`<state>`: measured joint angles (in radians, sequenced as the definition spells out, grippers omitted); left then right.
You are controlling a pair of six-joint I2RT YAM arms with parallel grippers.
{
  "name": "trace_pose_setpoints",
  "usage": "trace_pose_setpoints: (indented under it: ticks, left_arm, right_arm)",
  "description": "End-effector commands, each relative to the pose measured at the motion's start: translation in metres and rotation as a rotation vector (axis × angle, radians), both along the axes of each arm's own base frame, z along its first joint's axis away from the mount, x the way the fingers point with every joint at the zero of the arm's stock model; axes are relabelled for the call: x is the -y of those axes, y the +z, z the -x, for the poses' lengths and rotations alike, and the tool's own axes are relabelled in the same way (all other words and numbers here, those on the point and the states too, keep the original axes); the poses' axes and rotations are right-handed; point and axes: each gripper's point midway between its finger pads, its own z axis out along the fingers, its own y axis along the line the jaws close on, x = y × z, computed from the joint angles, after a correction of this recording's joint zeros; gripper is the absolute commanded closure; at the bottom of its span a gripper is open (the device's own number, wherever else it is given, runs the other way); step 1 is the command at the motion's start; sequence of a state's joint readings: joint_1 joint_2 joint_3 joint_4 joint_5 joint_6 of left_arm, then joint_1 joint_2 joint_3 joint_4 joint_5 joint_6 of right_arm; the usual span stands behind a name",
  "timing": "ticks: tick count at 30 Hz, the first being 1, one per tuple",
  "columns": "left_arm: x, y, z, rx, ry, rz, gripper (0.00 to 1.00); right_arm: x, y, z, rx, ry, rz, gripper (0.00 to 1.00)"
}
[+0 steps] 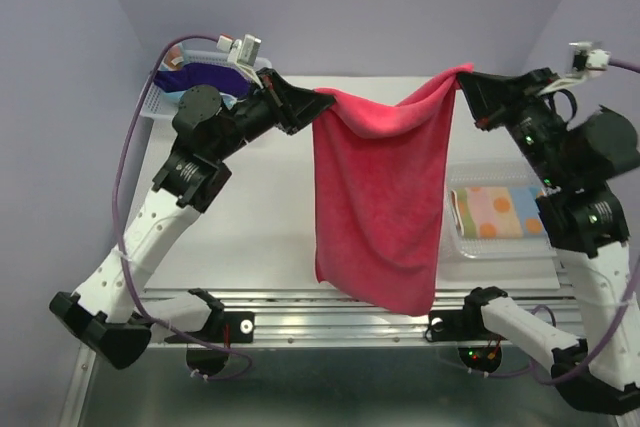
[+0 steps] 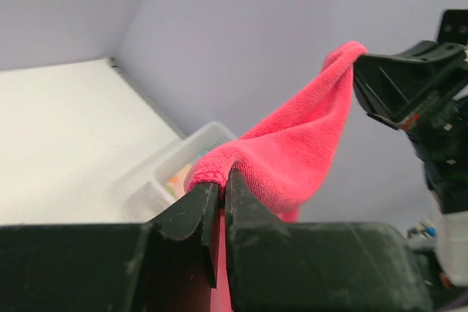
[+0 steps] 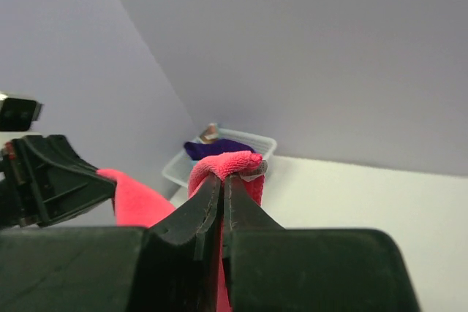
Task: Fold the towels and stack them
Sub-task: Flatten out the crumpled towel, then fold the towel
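As left fingers and right fingers clamp pink towel, basket partly hidden

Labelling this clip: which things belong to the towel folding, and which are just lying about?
Job: pink towel, pinched by left gripper and right gripper; navy-purple towel; patterned towel.
Lying about: left basket, right basket, holding those two towels.

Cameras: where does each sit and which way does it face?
Top external: above, behind the bases, looking down; both arms show, left gripper and right gripper shut on the pink towel.
Left wrist: left arm, facing the right gripper and right basket; own fingers show.
Right wrist: right arm, facing the left gripper and navy towel; own fingers show.
Shared: the pink towel, in all three.
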<state>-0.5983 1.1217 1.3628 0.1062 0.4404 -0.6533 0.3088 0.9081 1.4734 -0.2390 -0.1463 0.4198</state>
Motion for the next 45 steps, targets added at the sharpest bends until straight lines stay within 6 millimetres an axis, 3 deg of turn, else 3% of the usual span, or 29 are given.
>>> trace_pose_setpoints:
  ticks: [1,2,3,4,6,7,8,9,10,11,12,14,15,16,17,18,20,23,28,33,34,36,37,39,40,41,44,45]
  left_arm:
    - [-0.010,-0.046,-0.086,-0.075,0.136,-0.072,1.00]
    - [-0.015,-0.058,-0.104,-0.098,0.153,-0.078,1.00]
    - [-0.025,-0.066,-0.124,-0.112,0.184,-0.081,1.00]
    - [-0.023,-0.090,-0.152,-0.157,0.201,-0.102,1.00]
    - [-0.027,-0.112,-0.184,-0.184,0.230,-0.135,1.00]
    - [-0.031,-0.130,-0.216,-0.210,0.250,-0.156,1.00]
    - [-0.032,-0.137,-0.231,-0.220,0.256,-0.163,1.00]
    - [-0.034,-0.124,-0.247,-0.185,0.260,-0.153,1.00]
    - [-0.040,-0.160,-0.277,-0.253,0.271,-0.174,1.00]
    - [-0.044,-0.170,-0.291,-0.269,0.275,-0.178,1.00]
    - [-0.044,-0.182,-0.315,-0.279,0.273,-0.177,1.00]
    - [-0.056,-0.194,-0.339,-0.294,0.289,-0.173,1.00]
    - [-0.059,-0.182,-0.351,-0.261,0.297,-0.161,1.00]
    - [-0.060,-0.213,-0.364,-0.317,0.295,-0.177,1.00]
    - [-0.063,-0.219,-0.372,-0.324,0.301,-0.178,1.00]
    - [-0.063,-0.214,-0.376,-0.308,0.276,-0.168,1.00]
    - [-0.066,-0.241,-0.385,-0.354,0.265,-0.177,1.00]
    - [-0.067,-0.264,-0.385,-0.390,0.250,-0.193,1.00]
    - [-0.072,-0.286,-0.370,-0.445,0.226,-0.217,1.00]
    - [-0.069,-0.281,-0.344,-0.464,0.181,-0.221,1.00]
    - [-0.069,-0.288,-0.338,-0.491,0.173,-0.222,1.00]
    - [-0.069,-0.279,-0.326,-0.490,0.163,-0.218,1.00]
    - [-0.070,-0.277,-0.317,-0.501,0.159,-0.217,1.00]
    - [-0.071,-0.276,-0.307,-0.513,0.155,-0.218,1.00]
    - [-0.072,-0.286,-0.298,-0.541,0.149,-0.225,1.00]
    - [-0.072,-0.278,-0.291,-0.530,0.144,-0.225,1.00]
    - [-0.072,-0.284,-0.271,-0.561,0.114,-0.243,1.00]
    - [-0.072,-0.285,-0.267,-0.566,0.114,-0.250,1.00]
  right_arm:
    - [0.012,-0.046,-0.082,-0.091,-0.206,0.038,0.99]
    - [0.015,-0.056,-0.097,-0.111,-0.248,0.046,0.99]
    - [0.011,-0.077,-0.126,-0.142,-0.274,0.077,0.99]
    - [0.012,-0.086,-0.140,-0.155,-0.303,0.087,0.99]
    - [0.015,-0.107,-0.171,-0.173,-0.360,0.115,0.99]
    - [0.007,-0.130,-0.198,-0.207,-0.361,0.139,0.99]
    - [0.008,-0.134,-0.215,-0.211,-0.366,0.148,0.99]
    - [0.004,-0.140,-0.229,-0.211,-0.356,0.150,0.99]
    - [-0.004,-0.175,-0.258,-0.264,-0.324,0.185,0.99]
    - [-0.004,-0.161,-0.258,-0.230,-0.325,0.170,0.99]
    - [-0.010,-0.176,-0.283,-0.251,-0.301,0.173,0.99]
    - [-0.016,-0.201,-0.308,-0.289,-0.278,0.191,0.99]
    - [-0.018,-0.222,-0.330,-0.320,-0.275,0.196,0.99]
    - [-0.019,-0.231,-0.338,-0.336,-0.272,0.197,0.99]
    - [-0.020,-0.236,-0.345,-0.347,-0.269,0.195,0.99]
    - [-0.020,-0.264,-0.356,-0.400,-0.267,0.200,0.99]
    - [-0.020,-0.271,-0.365,-0.416,-0.262,0.193,0.99]
    - [-0.022,-0.290,-0.370,-0.449,-0.254,0.201,0.99]
    - [-0.033,-0.310,-0.358,-0.512,-0.182,0.194,0.99]
    - [-0.037,-0.307,-0.333,-0.552,-0.139,0.143,0.99]
    - [-0.037,-0.317,-0.325,-0.583,-0.129,0.146,0.99]
    - [-0.038,-0.313,-0.313,-0.598,-0.112,0.122,0.99]
    - [-0.039,-0.325,-0.304,-0.633,-0.104,0.124,0.99]
    - [-0.039,-0.323,-0.291,-0.654,-0.088,0.104,0.99]
    - [-0.040,-0.325,-0.285,-0.668,-0.080,0.098,0.99]
    - [-0.040,-0.338,-0.276,-0.700,-0.070,0.100,0.99]
    - [-0.044,-0.331,-0.254,-0.702,-0.020,0.076,0.99]
    - [-0.047,-0.344,-0.243,-0.736,0.002,0.071,0.99]
